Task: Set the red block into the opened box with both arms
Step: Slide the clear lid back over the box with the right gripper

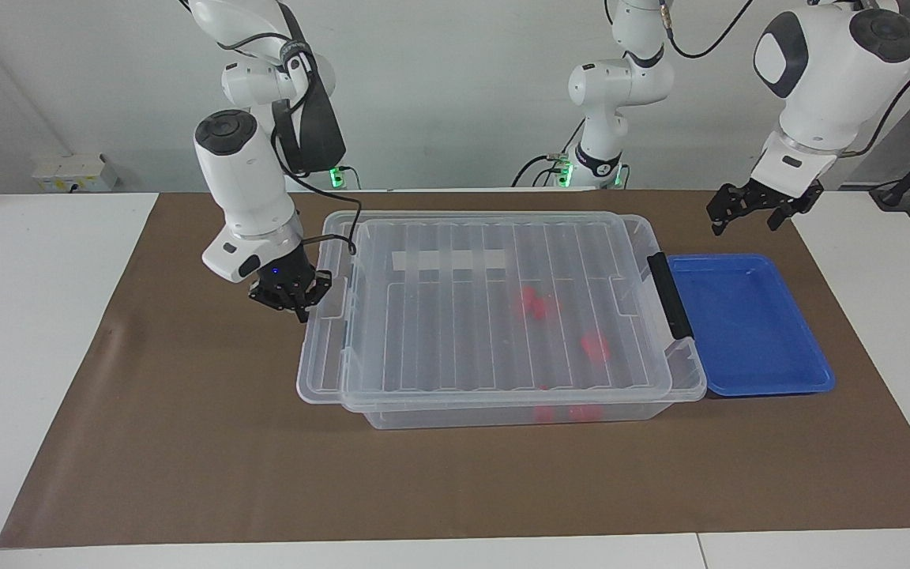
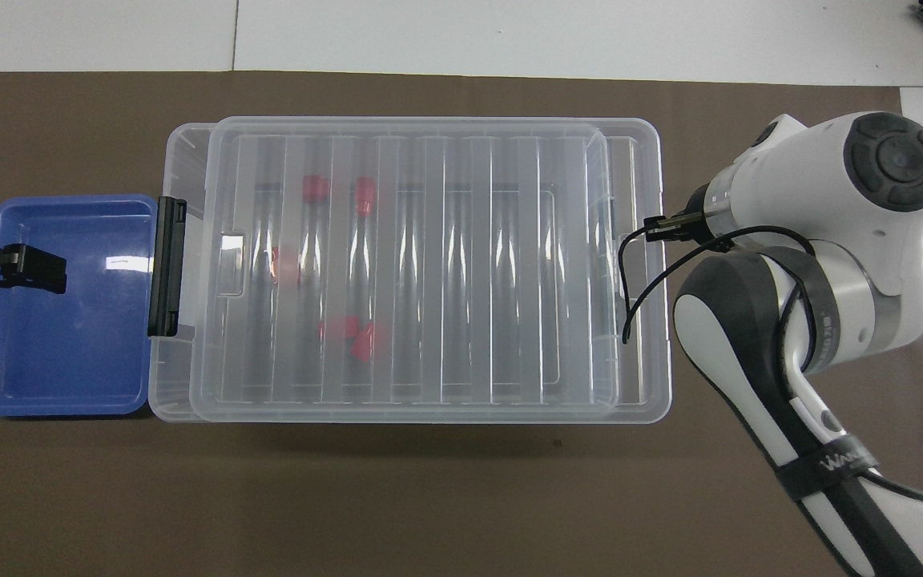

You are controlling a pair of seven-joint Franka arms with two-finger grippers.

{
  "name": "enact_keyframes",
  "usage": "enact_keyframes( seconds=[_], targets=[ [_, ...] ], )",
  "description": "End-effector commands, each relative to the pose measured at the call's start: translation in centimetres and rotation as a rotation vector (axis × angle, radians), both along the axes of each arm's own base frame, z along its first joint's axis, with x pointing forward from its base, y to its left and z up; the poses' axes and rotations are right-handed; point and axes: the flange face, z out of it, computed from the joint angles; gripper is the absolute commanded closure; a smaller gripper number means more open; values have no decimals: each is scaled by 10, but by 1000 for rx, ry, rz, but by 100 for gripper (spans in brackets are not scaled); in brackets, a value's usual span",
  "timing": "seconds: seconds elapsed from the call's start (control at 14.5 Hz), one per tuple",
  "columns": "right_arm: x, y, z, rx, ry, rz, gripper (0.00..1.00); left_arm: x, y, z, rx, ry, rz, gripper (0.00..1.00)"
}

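Several red blocks (image 1: 596,346) inside lidded box (image 1: 684,379); right end effector (image 1: 297,304) pinching lid (image 1: 463,316); left end effector (image 1: 747,207) spread

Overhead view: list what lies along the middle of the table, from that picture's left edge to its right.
Left gripper → blue tray → dark latch → clear box under its ribbed lid → right gripper

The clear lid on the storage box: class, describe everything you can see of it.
The lid is clear ribbed plastic, rectangular with rounded corners. It lies flat on the box, covering most of it but overhanging at the right arm's end, with a strip uncovered beside the dark latch. Red blocks show through it. The right tool, shut, is at its overhanging edge.
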Motion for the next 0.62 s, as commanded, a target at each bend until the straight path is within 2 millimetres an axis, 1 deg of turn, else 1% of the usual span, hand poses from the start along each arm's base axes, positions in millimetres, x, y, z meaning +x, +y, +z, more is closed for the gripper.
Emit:
enact_keyframes(
  seconds=[0.0,0.07,0.14,0.28,0.48,0.55],
  targets=[
    [-6,8,1,19,10,17,100,-8,-1,5,-17,-8,-5,0],
    [-6,10,1,19,9,20,100,-8,-2,4,-18,-5,-8,0],
    [-8,17,1,19,10,31,100,-7,-3,4,-32,-16,-4,0],
    [-10,23,1,20,11,36,100,-5,-11,8,-157,-33,24,0],
    [-14,36,3,23,13,59,100,-5,-19,9,-160,-33,9,0],
    [-16,41,3,24,13,66,100,-5,-19,9,-160,-33,9,0]
  ],
)
